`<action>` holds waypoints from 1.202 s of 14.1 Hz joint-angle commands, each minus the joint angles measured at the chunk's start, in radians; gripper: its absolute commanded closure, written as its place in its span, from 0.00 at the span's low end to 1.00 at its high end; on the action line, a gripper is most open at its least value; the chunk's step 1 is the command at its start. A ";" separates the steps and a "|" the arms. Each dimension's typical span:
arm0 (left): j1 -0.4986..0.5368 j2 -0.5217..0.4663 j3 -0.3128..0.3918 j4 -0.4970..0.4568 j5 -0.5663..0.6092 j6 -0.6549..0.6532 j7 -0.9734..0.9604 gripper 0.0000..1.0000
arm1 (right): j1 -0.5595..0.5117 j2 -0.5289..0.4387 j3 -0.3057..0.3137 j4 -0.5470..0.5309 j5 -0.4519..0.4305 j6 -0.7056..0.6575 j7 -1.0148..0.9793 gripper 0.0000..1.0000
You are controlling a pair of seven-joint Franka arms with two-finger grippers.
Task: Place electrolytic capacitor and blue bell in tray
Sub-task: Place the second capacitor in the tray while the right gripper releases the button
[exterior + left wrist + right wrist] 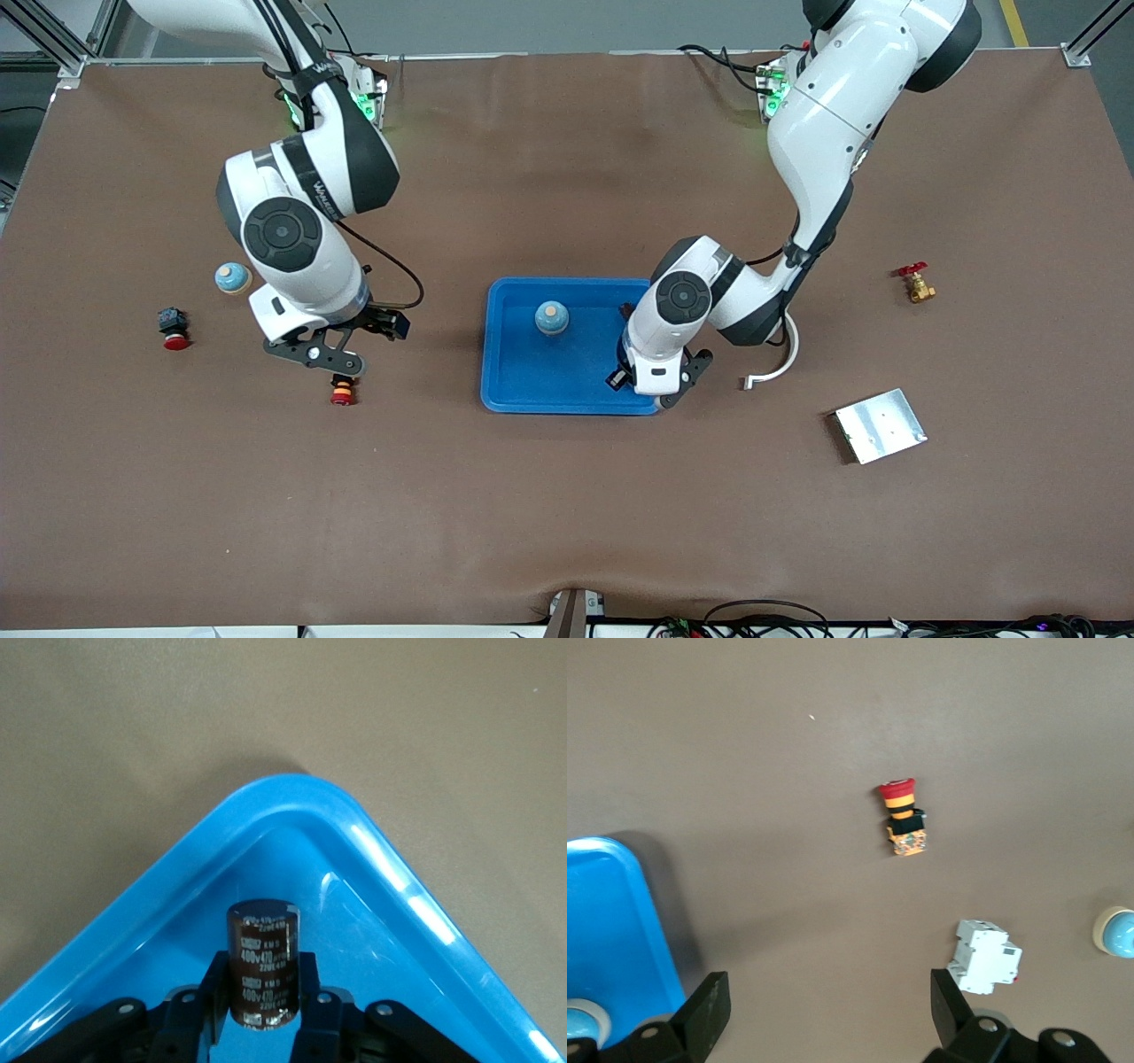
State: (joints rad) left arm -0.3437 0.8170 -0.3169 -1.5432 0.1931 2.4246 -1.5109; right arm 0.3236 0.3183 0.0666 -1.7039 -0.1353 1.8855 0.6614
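Observation:
The bright-blue tray (532, 381) lies at the table's middle. A blue bell with a tan top (551, 317) stands in it. My left gripper (643, 383) is over the tray's corner nearest the left arm's end and is shut on a dark brown electrolytic capacitor (263, 943), lying on its side at the tray floor (372, 939). A second blue bell (232, 278) stands on the table toward the right arm's end. My right gripper (341, 350) is open and empty over bare table between that bell and the tray; its fingers (709, 1005) are wide apart.
A red and yellow push button (342, 390) lies by the right gripper, with a white circuit breaker (986, 955) close by. Another red button (174, 328) lies past the second bell. A brass valve (915, 283), a white curved part (775, 368) and a silver plate (880, 425) lie toward the left arm's end.

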 commanded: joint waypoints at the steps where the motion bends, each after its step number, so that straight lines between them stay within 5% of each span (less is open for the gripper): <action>1: -0.008 0.001 0.007 0.017 0.026 0.011 -0.006 0.00 | -0.067 -0.093 0.019 -0.109 -0.004 0.012 -0.100 0.00; 4: -0.008 -0.012 0.006 0.024 0.022 0.011 -0.020 0.00 | -0.104 -0.163 0.018 -0.199 0.000 0.055 -0.143 0.00; 9: 0.015 -0.093 -0.002 0.009 0.009 -0.002 -0.014 0.00 | -0.156 -0.274 0.018 -0.488 0.000 0.331 -0.184 0.00; 12: 0.070 -0.169 -0.005 -0.018 0.009 -0.004 0.027 0.00 | -0.196 -0.298 0.018 -0.537 0.000 0.359 -0.233 0.00; 17: 0.184 -0.312 -0.016 -0.198 0.008 -0.004 0.388 0.00 | -0.279 -0.389 0.018 -0.649 0.011 0.398 -0.370 0.00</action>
State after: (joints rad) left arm -0.2031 0.5879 -0.3199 -1.6196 0.1984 2.4146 -1.2537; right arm 0.0927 0.0122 0.0675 -2.2636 -0.1343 2.2516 0.3528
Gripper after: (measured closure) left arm 0.000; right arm 0.000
